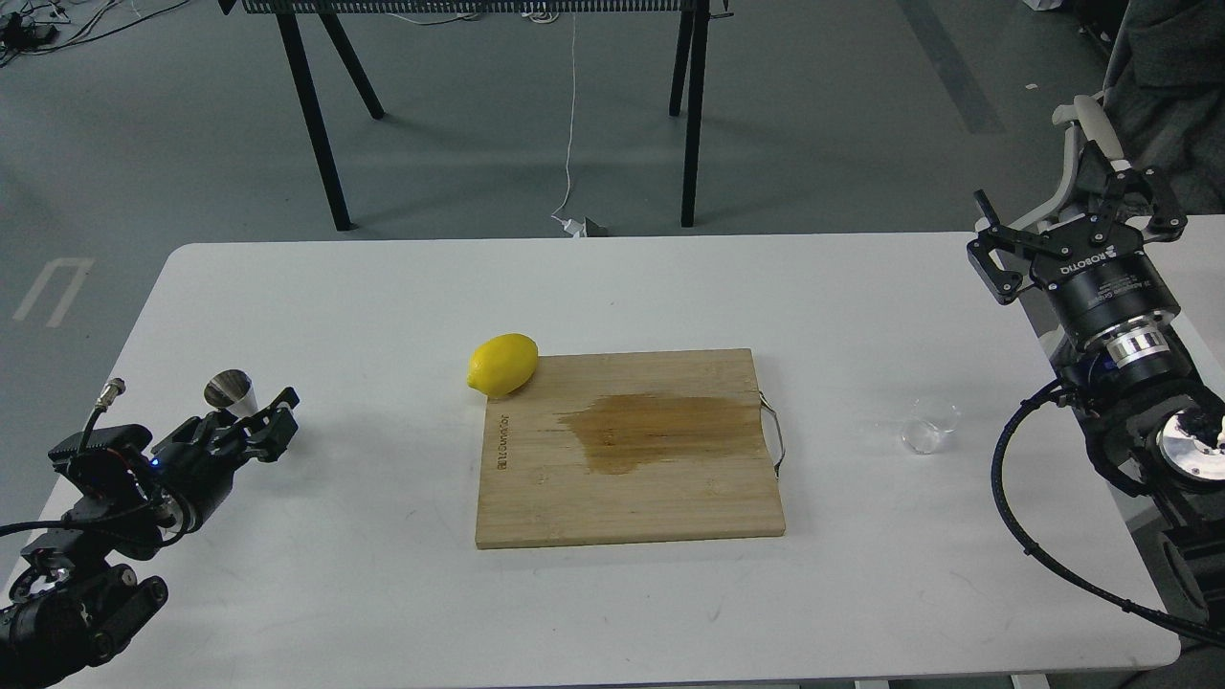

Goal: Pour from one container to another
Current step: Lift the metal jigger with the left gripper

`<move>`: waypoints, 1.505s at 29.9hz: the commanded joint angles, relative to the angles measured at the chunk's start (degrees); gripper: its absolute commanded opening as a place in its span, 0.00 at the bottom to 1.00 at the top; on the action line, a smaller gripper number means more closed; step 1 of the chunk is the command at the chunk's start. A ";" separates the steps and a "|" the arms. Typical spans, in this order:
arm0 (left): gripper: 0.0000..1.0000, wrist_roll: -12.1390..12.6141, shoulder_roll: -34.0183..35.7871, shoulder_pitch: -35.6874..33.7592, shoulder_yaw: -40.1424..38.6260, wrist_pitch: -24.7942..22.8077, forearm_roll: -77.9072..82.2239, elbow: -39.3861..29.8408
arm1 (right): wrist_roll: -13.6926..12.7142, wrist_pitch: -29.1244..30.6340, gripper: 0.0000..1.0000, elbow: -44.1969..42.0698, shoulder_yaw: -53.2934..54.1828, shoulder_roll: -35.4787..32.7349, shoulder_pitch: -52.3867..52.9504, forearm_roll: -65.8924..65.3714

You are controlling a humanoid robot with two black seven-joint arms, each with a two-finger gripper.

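Note:
The small clear glass cup [930,424] stands on the white table [383,287], right of the cutting board. My right gripper [1074,215] hovers above and to the right of it, near the table's right edge, open wide and empty. The steel jigger [230,390] stands upright at the table's left side. My left gripper [271,423] sits just in front and to the right of the jigger, low over the table. It is dark and seen from behind, so its fingers cannot be told apart. The jigger's lower cone is partly hidden by it.
A wooden cutting board [627,498] with a wet brown stain [660,429] and a metal handle lies mid-table. A yellow lemon [502,364] rests at its far left corner. Black table legs [311,115] stand on the floor beyond.

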 commanded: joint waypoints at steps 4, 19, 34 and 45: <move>0.59 0.00 0.02 -0.60 1.15 0.00 -0.17 0.66 | 0.00 0.00 0.99 0.00 0.07 0.01 0.04 0.00; 0.39 0.00 -0.86 -1.65 4.67 2.46 -0.17 3.73 | 0.00 0.00 0.99 0.00 0.07 0.01 -0.05 0.00; 0.23 0.00 -0.77 -2.45 4.93 2.37 0.01 3.91 | 0.09 0.00 0.99 0.00 -0.02 0.01 -0.05 0.00; 0.17 0.00 -0.77 -2.62 5.72 2.46 -0.17 4.70 | 0.00 0.00 0.99 0.00 -0.02 0.10 -0.05 0.00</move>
